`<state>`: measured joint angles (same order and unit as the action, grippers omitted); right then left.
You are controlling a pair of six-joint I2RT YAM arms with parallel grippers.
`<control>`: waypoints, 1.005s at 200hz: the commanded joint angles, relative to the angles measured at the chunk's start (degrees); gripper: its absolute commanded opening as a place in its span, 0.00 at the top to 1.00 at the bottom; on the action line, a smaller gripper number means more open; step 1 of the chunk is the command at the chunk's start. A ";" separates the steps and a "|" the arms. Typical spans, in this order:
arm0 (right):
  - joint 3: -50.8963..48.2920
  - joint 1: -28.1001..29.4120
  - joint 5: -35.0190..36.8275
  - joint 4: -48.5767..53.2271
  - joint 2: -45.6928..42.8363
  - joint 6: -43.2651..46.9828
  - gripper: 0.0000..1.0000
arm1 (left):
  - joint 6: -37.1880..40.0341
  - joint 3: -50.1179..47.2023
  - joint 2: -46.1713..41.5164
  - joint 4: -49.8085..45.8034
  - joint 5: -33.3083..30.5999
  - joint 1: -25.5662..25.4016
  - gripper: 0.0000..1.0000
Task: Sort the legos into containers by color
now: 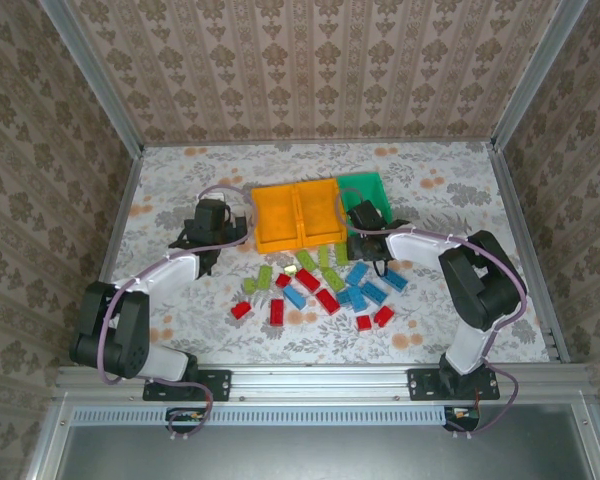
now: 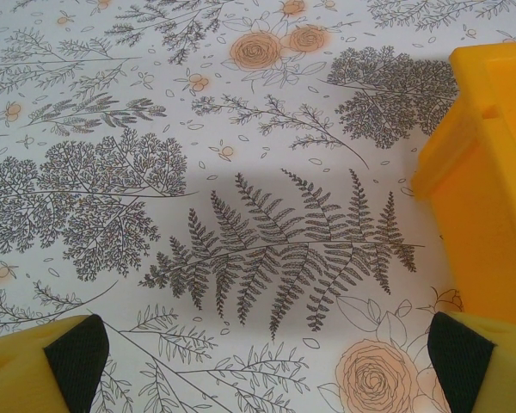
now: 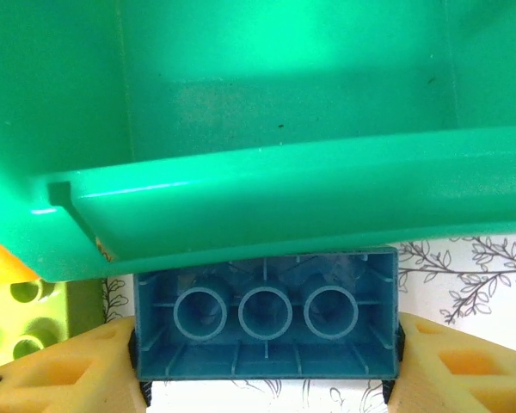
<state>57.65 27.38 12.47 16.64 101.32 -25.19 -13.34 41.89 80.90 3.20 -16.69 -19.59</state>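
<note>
My right gripper (image 3: 267, 361) is shut on a blue lego (image 3: 267, 314), its hollow underside facing the camera, right at the near rim of the green bin (image 3: 284, 112). From above, that gripper (image 1: 365, 235) sits at the green bin (image 1: 365, 187)'s front edge. Two orange bins (image 1: 297, 215) stand joined to its left. Red, blue and lime green legos (image 1: 320, 285) lie scattered in front of the bins. My left gripper (image 2: 258, 361) is open over bare cloth, left of an orange bin (image 2: 490, 172); seen from above, the left gripper (image 1: 208, 235) is beside the orange bins.
A floral cloth (image 1: 180, 180) covers the table, inside metal-framed patterned walls (image 1: 310, 70). A lime green lego (image 3: 17, 331) shows at the left of the right wrist view.
</note>
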 commanded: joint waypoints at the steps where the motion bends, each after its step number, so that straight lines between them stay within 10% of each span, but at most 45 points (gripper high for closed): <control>1: -0.78 -0.48 1.19 1.04 1.32 0.17 0.43 | 0.07 1.79 0.29 0.18 0.65 -0.44 0.00; 109: -1.02 -0.78 -0.97 4.60 -13.43 2.16 0.48 | 1.32 2.43 -0.53 -4.07 -1.01 -5.74 0.00; 201: 18.72 -7.12 -1.74 8.81 5.10 -1.85 0.44 | -1.81 4.59 0.19 -5.31 0.97 -16.42 0.00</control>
<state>72.55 21.17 10.74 20.73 102.83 -24.99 -13.78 44.75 80.84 -1.30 -15.68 -34.35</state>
